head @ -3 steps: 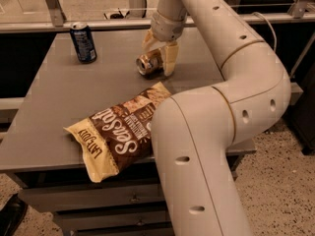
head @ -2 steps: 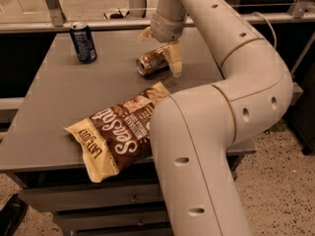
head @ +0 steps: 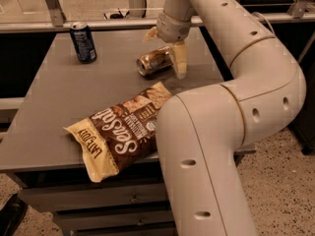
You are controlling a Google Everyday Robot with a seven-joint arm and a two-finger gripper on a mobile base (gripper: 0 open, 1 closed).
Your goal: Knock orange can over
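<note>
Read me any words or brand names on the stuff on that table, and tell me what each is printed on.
"Sea Salt": big script on the brown chip bag.
"LATE JULY": the bag's yellow end.
Smaller print on the bag: too small to read.
Dark blue can: label blurred, unreadable.
Orange can, lying on its side by the claw: nothing readable.

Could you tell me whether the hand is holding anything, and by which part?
Nothing is held: the open hand hangs above the orange can, which lies on its side.

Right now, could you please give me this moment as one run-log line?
orange can: on its side | gripper: open, over can | blue can: upright
</note>
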